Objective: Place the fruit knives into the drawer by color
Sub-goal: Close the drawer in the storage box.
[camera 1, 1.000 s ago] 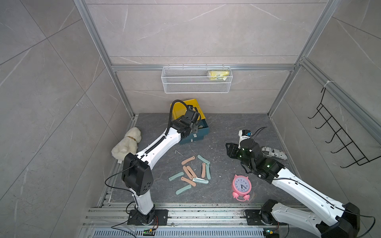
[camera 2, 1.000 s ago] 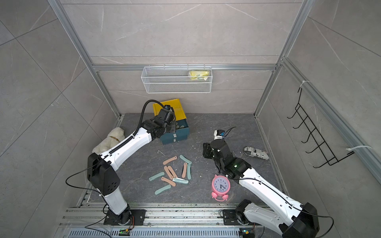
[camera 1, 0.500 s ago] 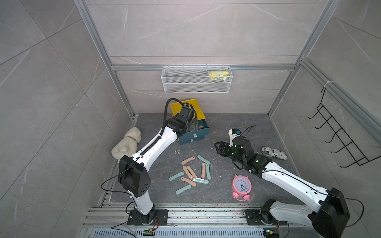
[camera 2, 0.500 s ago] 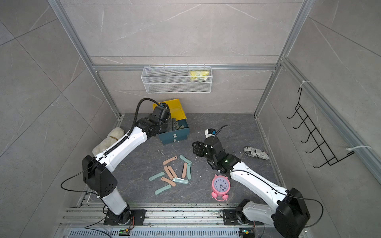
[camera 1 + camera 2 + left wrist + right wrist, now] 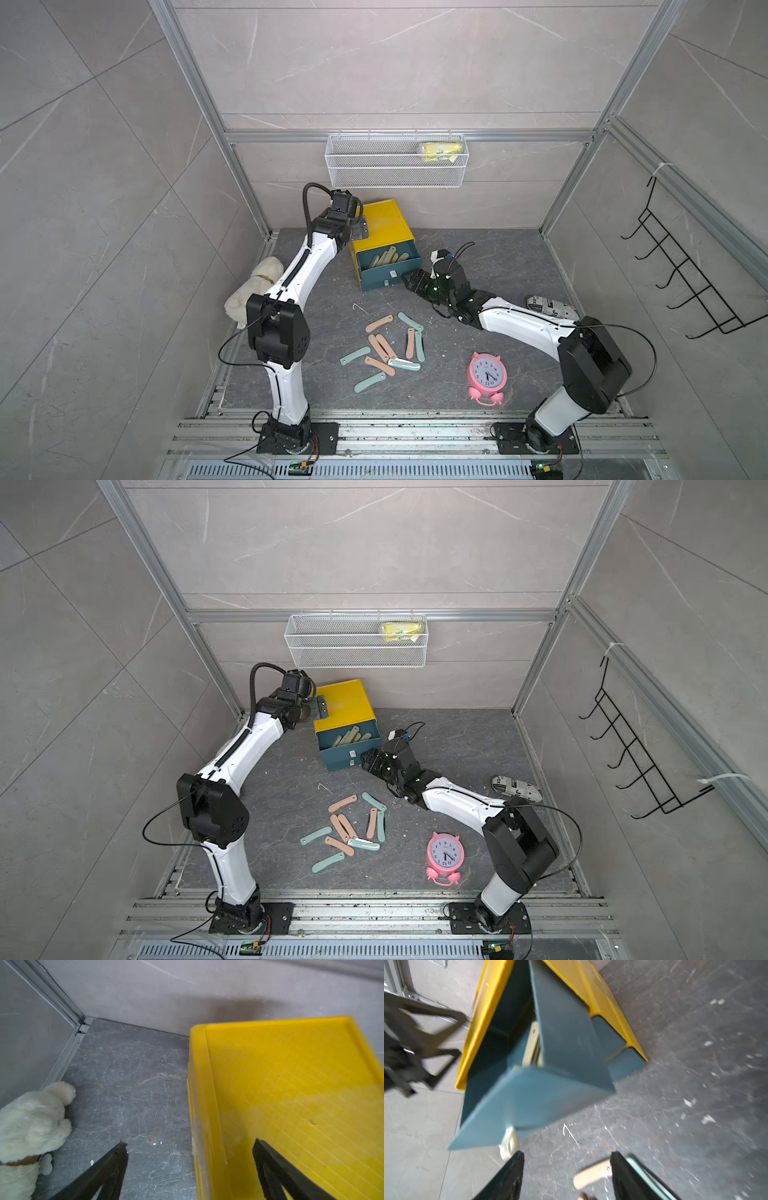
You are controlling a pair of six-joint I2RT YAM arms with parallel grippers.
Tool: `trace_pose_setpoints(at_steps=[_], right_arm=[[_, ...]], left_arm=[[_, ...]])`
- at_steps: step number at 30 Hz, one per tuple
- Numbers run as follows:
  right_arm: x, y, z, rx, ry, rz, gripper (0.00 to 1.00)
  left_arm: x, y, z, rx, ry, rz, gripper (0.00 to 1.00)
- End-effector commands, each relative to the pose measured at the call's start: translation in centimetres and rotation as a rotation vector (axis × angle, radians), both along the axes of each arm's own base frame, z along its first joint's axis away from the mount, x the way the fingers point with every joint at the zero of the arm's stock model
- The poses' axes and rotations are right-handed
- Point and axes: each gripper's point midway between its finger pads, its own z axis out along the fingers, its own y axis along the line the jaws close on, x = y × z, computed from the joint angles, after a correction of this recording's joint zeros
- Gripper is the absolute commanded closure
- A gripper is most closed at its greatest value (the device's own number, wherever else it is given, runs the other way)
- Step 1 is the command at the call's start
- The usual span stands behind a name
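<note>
The drawer (image 5: 382, 224) (image 5: 345, 702) is a yellow cabinet at the back of the floor. Its top teal tray (image 5: 388, 264) is pulled out with pale olive fruit knives (image 5: 384, 257) (image 5: 532, 1043) lying inside. Several pink and mint fruit knives (image 5: 386, 349) (image 5: 349, 831) lie scattered on the grey floor in front. My left gripper (image 5: 359, 226) (image 5: 190, 1142) hangs open and empty over the cabinet's rear left edge (image 5: 291, 1084). My right gripper (image 5: 409, 280) (image 5: 566, 1154) is open and empty, low beside the tray front (image 5: 529, 1101), close to its pull (image 5: 508, 1142).
A white plush toy (image 5: 255, 286) (image 5: 31, 1115) lies by the left wall. A pink alarm clock (image 5: 487, 376) stands front right. A newsprint-patterned object (image 5: 550, 307) lies by the right wall. A wire basket (image 5: 397, 166) hangs on the back wall, and a black hook rack (image 5: 681, 274) on the right wall.
My left gripper went from slightly open to wide open and drew back from the open tray toward the cabinet's rear left. My right gripper moved left toward the tray front and opened wider.
</note>
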Motion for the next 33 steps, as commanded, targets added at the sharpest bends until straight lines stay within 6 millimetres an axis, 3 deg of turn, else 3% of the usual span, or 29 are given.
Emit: trace_pose_setpoints(at_steps=[1, 5, 13, 18, 21, 26, 30, 33], right_arm=[[2.1, 0.8, 0.8, 0.046, -0.006, -0.053, 0.31], [4.1, 1.8, 0.2, 0.061, 0.011, -0.085, 0.31], [8.0, 3.2, 1.0, 0.129, -0.005, -0.14, 0.3], [9.4, 4.0, 0.8, 0.18, 0.012, -0.17, 0.3], [9.4, 4.2, 1.1, 0.199, 0.012, -0.167, 0.3], [7.0, 3.3, 1.5, 0.263, 0.005, -0.151, 0.3], [5.1, 2.7, -0.5, 0.313, 0.035, -0.157, 0.34], [5.2, 3.5, -2.5, 0.35, 0.055, -0.147, 0.39]], left_arm=[[-0.4, 0.0, -0.4, -0.002, 0.046, -0.022, 0.02], [-0.5, -0.3, -1.4, -0.008, 0.072, -0.032, 0.03], [-1.1, -0.3, -2.7, -0.014, 0.09, -0.046, 0.03], [-1.6, -0.6, -3.7, -0.037, 0.106, -0.055, 0.03], [-1.8, -0.8, -4.0, -0.051, 0.112, -0.059, 0.03], [-1.8, -1.0, -4.2, -0.068, 0.115, -0.06, 0.03], [-1.7, -1.2, -4.4, -0.075, 0.117, -0.064, 0.03], [-1.7, -1.2, -4.5, -0.074, 0.119, -0.063, 0.03]])
